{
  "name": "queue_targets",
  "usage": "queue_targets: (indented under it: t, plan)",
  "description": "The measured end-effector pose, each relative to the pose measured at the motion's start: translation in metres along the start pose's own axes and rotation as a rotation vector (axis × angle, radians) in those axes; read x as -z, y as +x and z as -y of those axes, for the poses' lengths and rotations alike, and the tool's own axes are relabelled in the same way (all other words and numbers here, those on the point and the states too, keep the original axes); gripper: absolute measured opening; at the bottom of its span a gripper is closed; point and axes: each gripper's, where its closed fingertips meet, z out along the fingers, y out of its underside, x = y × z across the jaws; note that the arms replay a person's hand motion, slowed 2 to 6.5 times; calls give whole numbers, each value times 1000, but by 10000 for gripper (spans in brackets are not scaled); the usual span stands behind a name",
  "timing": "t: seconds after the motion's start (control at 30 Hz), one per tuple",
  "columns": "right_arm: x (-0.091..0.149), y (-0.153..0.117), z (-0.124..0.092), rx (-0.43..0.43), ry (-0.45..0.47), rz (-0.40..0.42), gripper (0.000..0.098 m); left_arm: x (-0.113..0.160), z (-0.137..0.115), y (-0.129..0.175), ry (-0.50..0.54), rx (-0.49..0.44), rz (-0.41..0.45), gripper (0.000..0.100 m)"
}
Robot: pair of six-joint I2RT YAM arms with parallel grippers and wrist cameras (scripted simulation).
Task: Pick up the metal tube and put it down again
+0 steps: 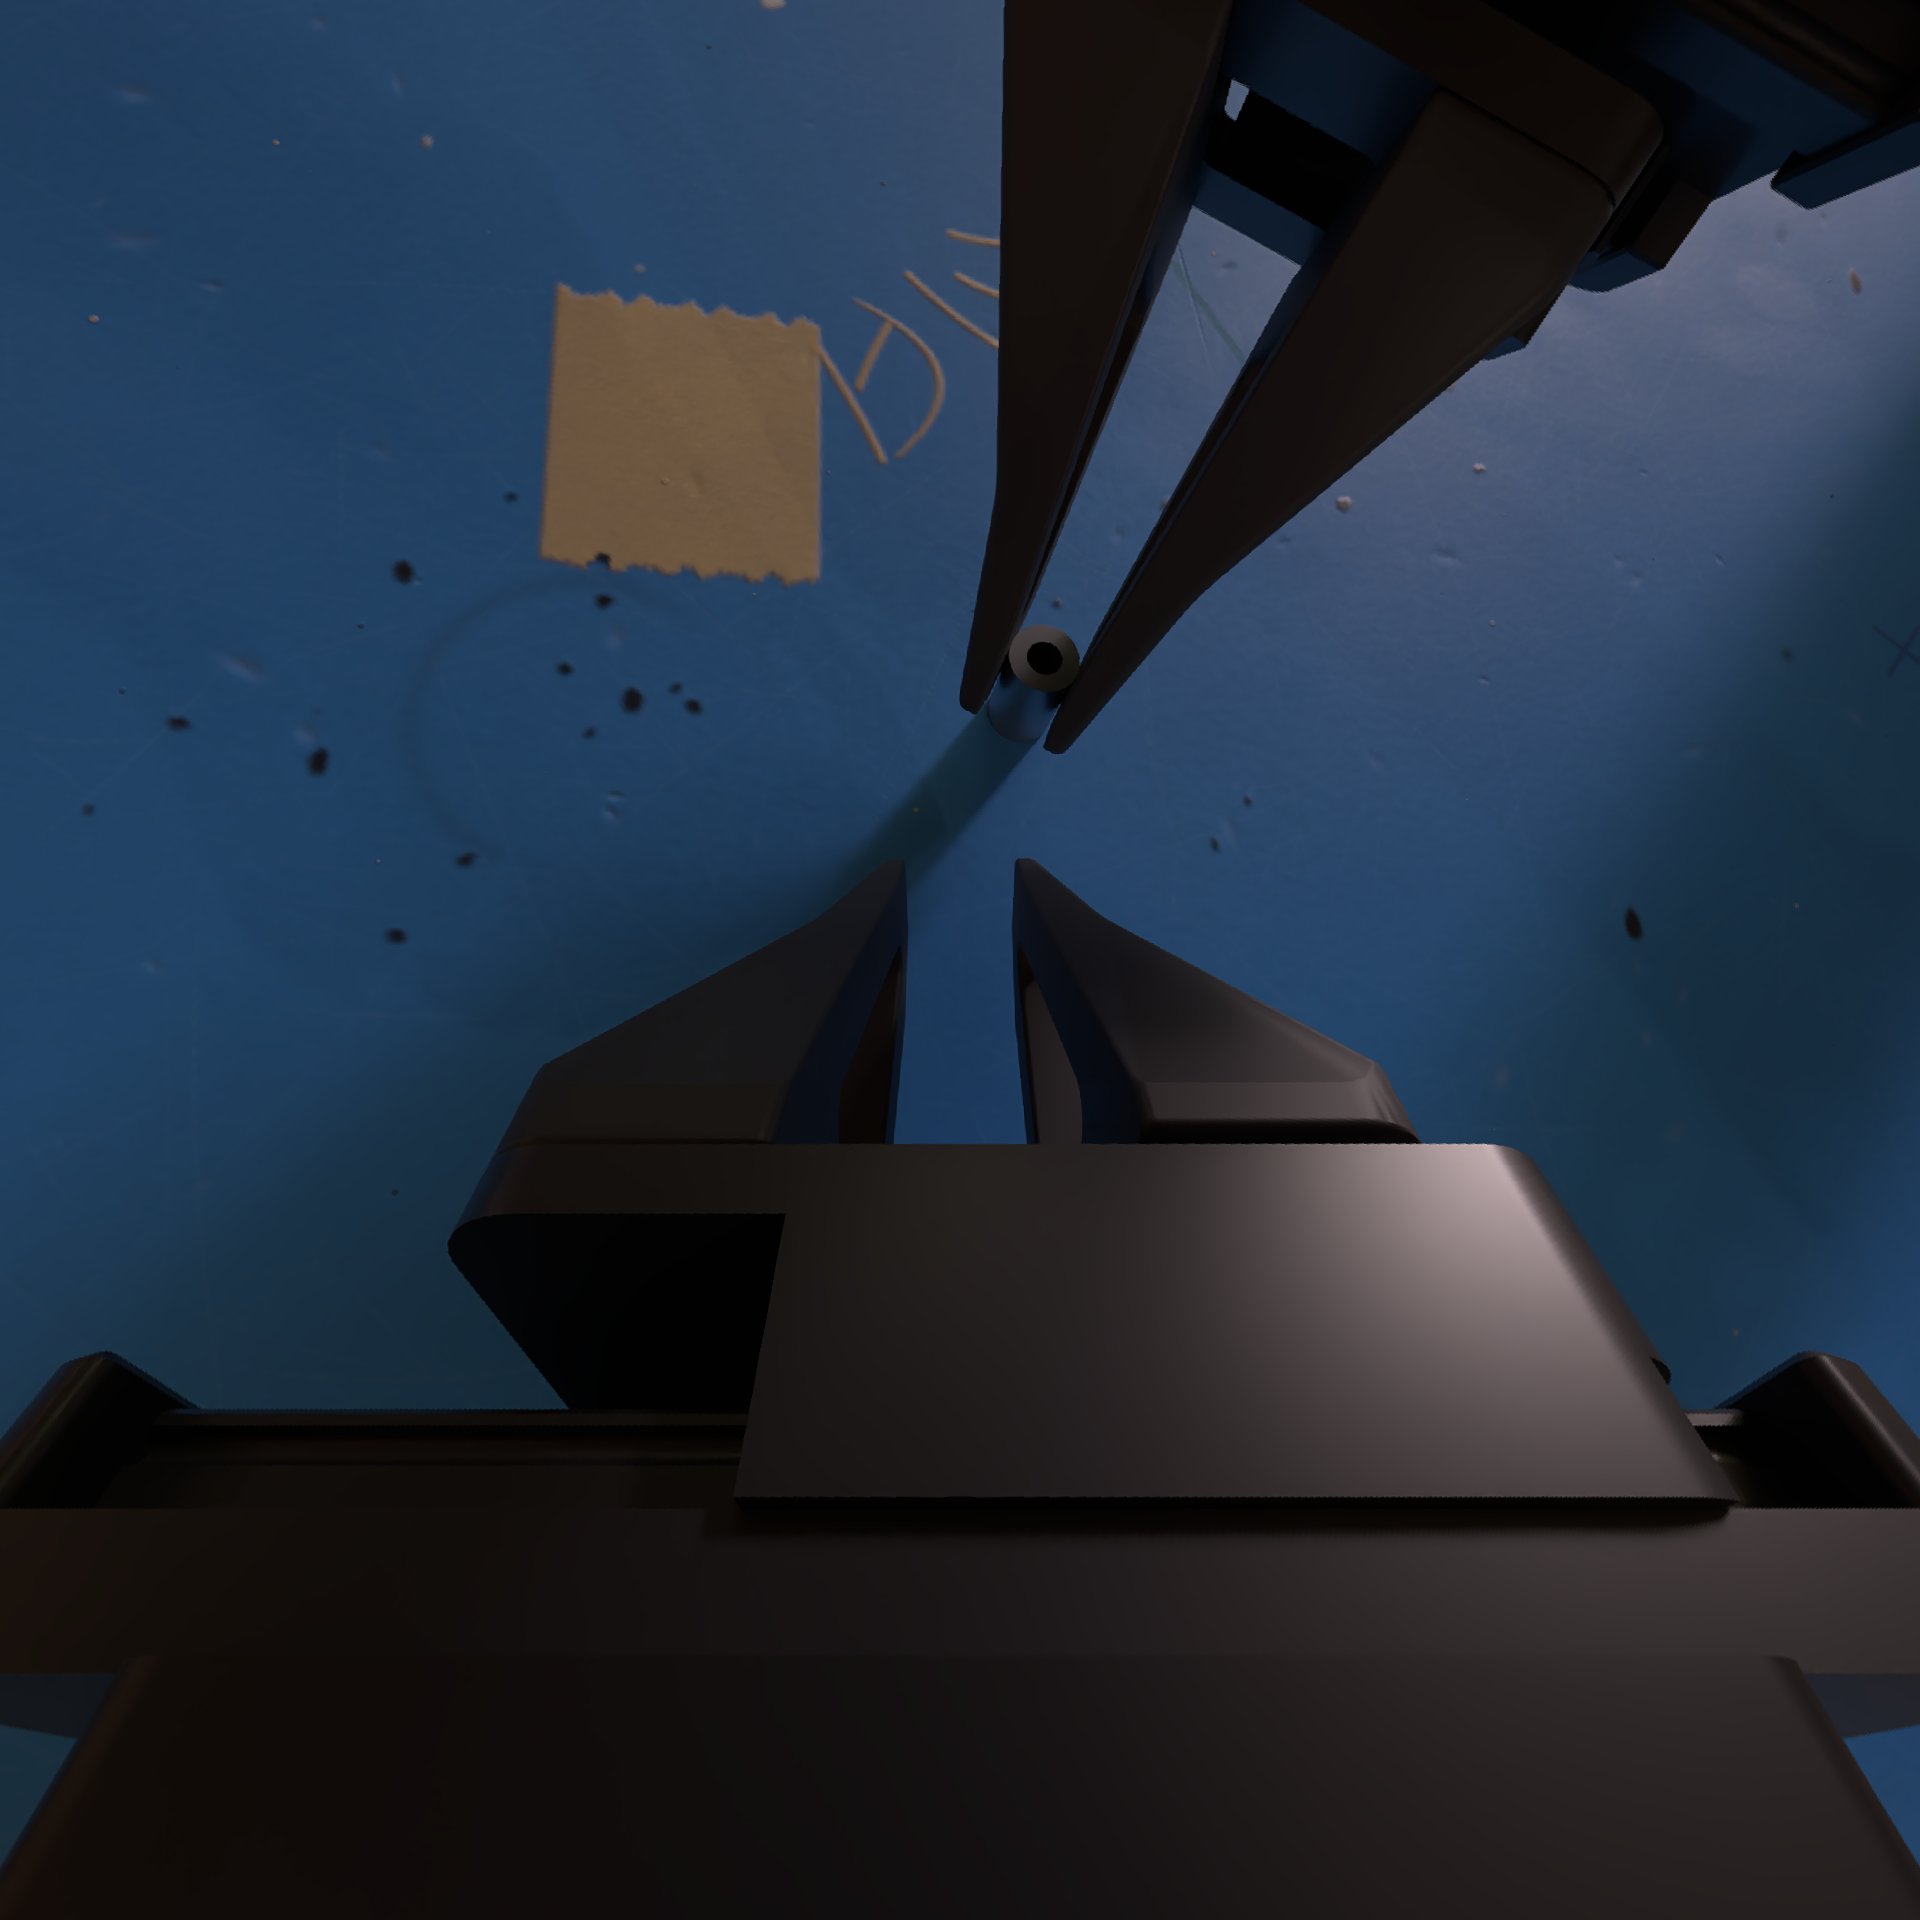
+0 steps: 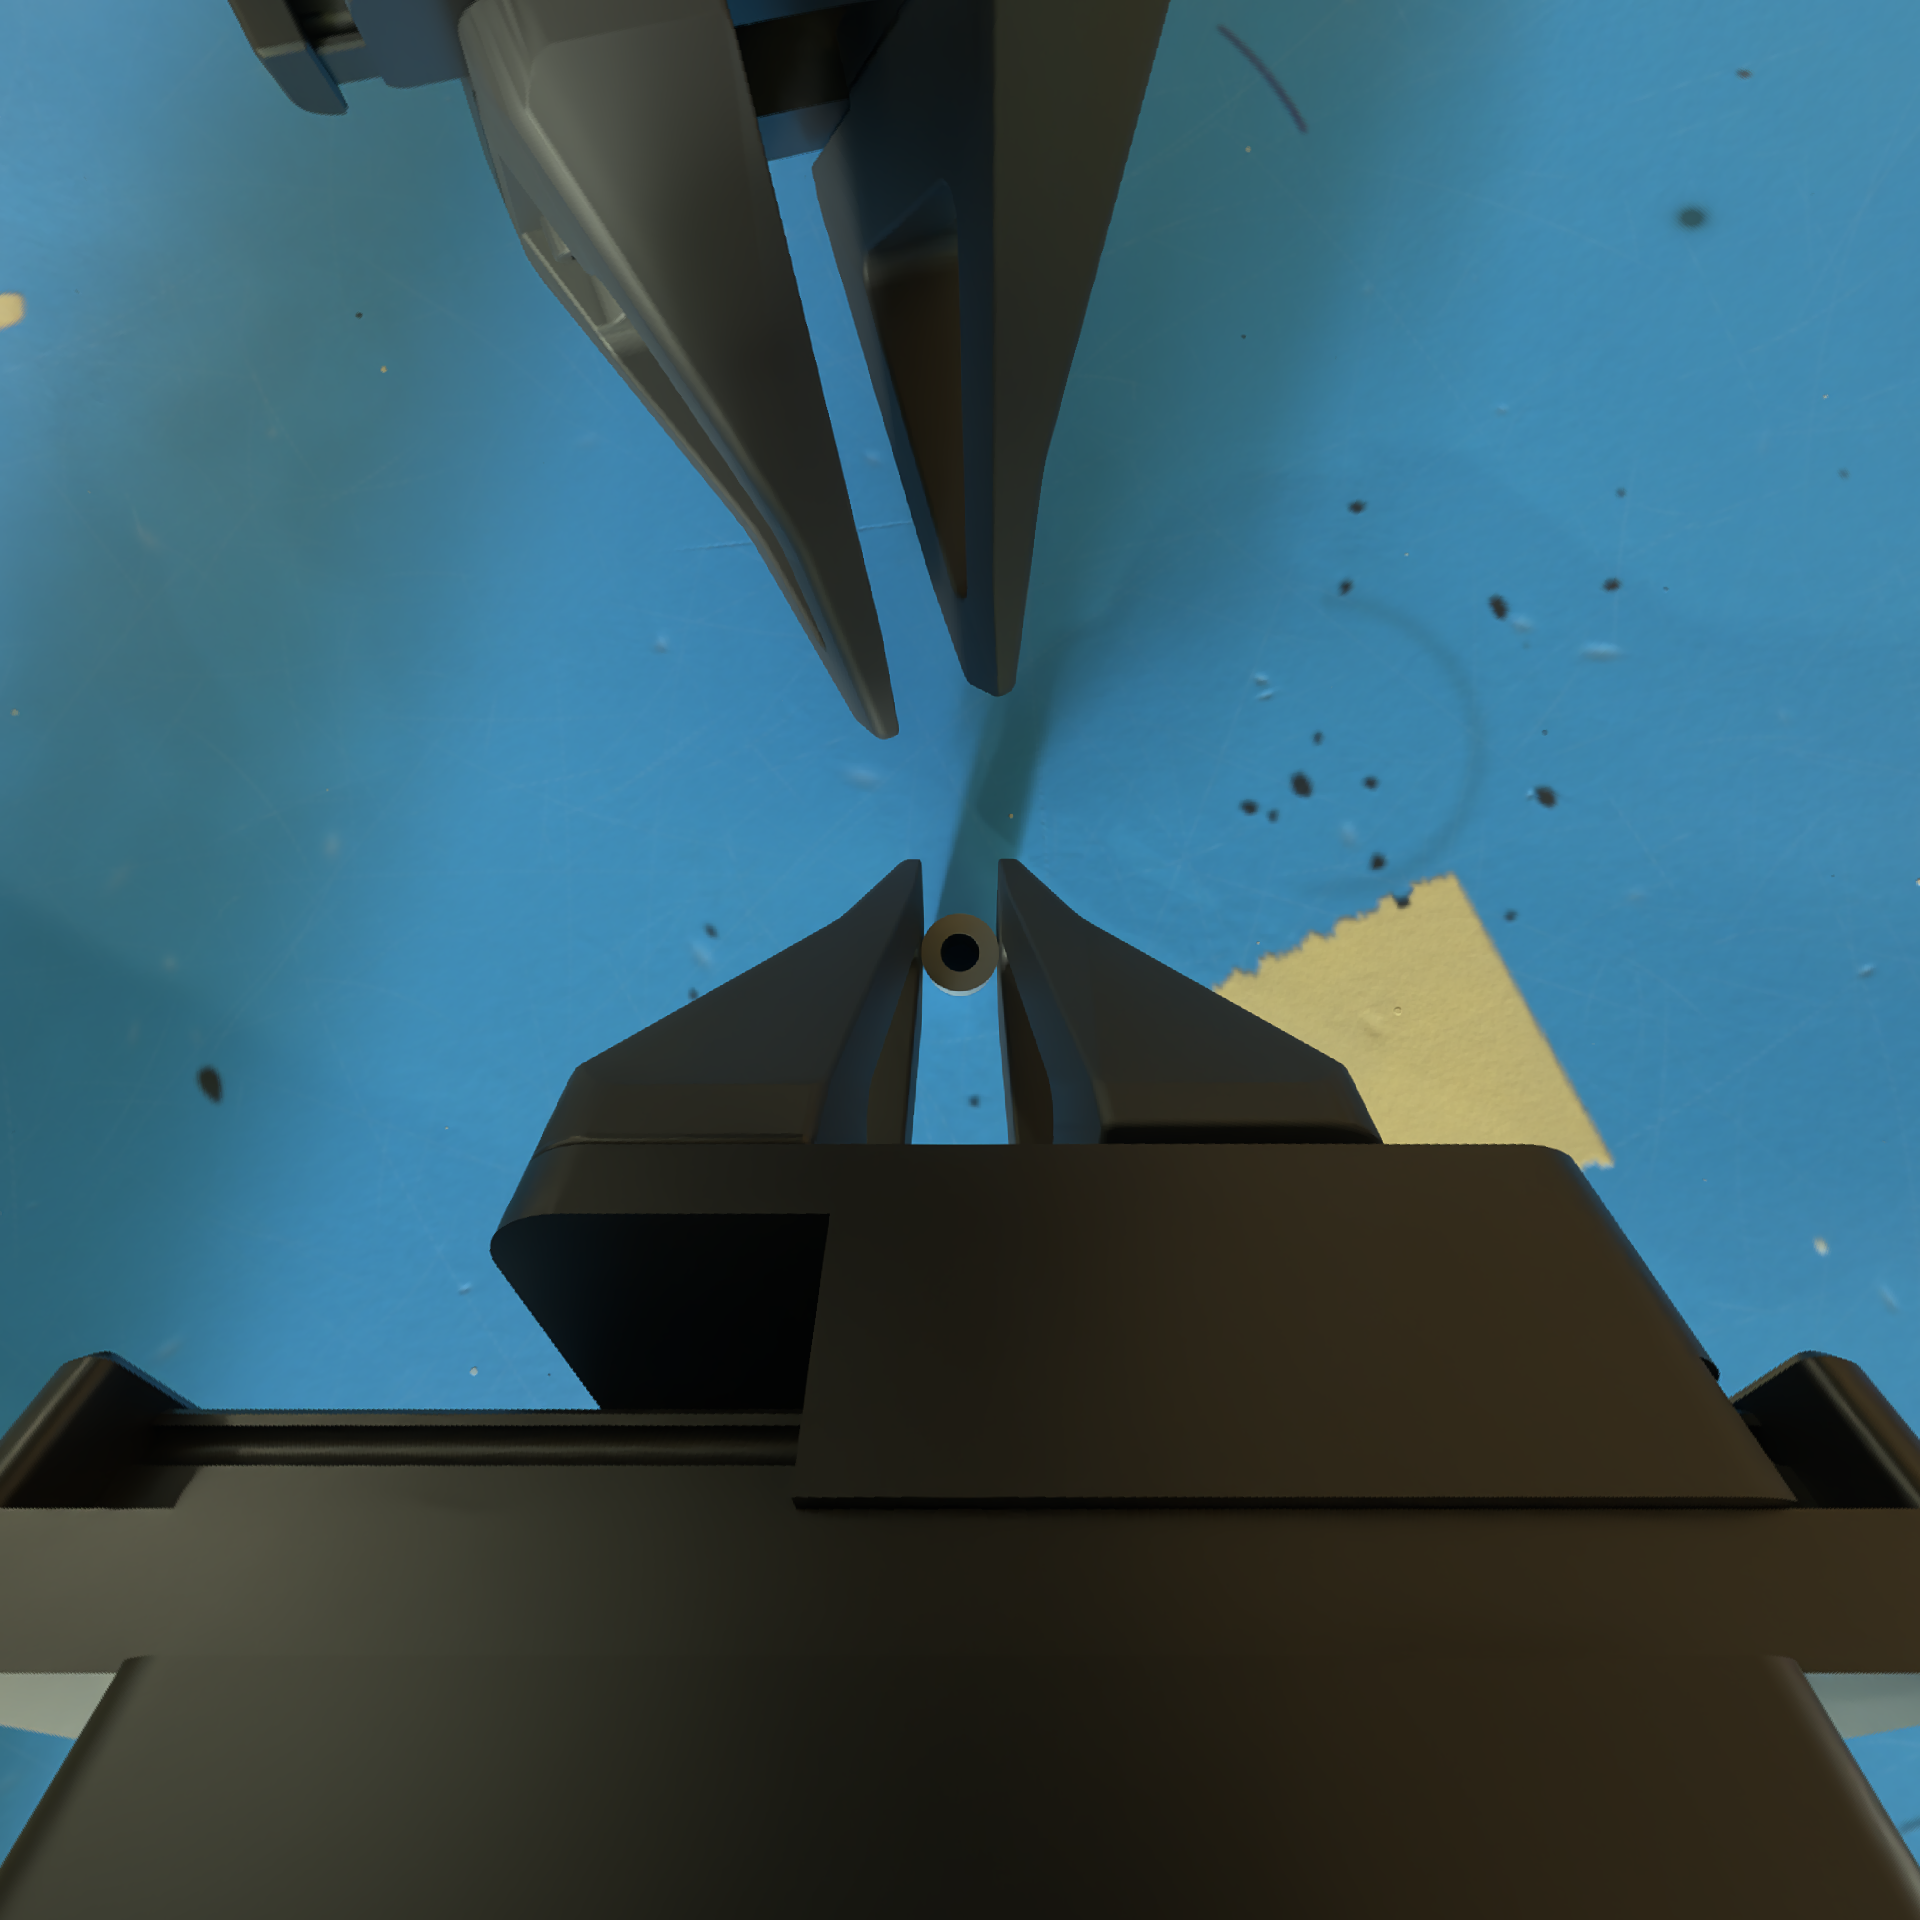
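The metal tube [image 2: 959, 951] is a small grey cylinder with a dark bore, seen end-on and standing upright over the blue table [image 2: 312, 623]. My right gripper [image 2: 959, 864] is shut on the tube, with one finger against each side. In the left wrist view the tube [image 1: 1042, 658] sits between the tips of the right gripper [image 1: 1013, 727], which reaches in from the top. My left gripper [image 1: 961, 868] is empty, its fingers a narrow gap apart, just short of the tube. It also shows in the right wrist view [image 2: 940, 712]. Whether the tube's lower end touches the table is hidden.
A torn tan piece of tape [image 1: 681, 436] is stuck flat on the table to the left of the tube; it also shows in the right wrist view [image 2: 1423, 1029]. Dark specks [image 2: 1299, 784] and a faint ring mark the surface.
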Motion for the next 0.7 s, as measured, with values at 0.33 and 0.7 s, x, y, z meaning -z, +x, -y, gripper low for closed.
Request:
queue_targets:
  t: [0.33, 0.7]
  plan:
    - [0, 0, 0, 0, 0, 0, 119, 0, 0, 0, 0, -1, 0, 173]
    - [2, 0, -2, -7, -5, 5, 119, 0, 0, 0, -1, -16, -1, 178]
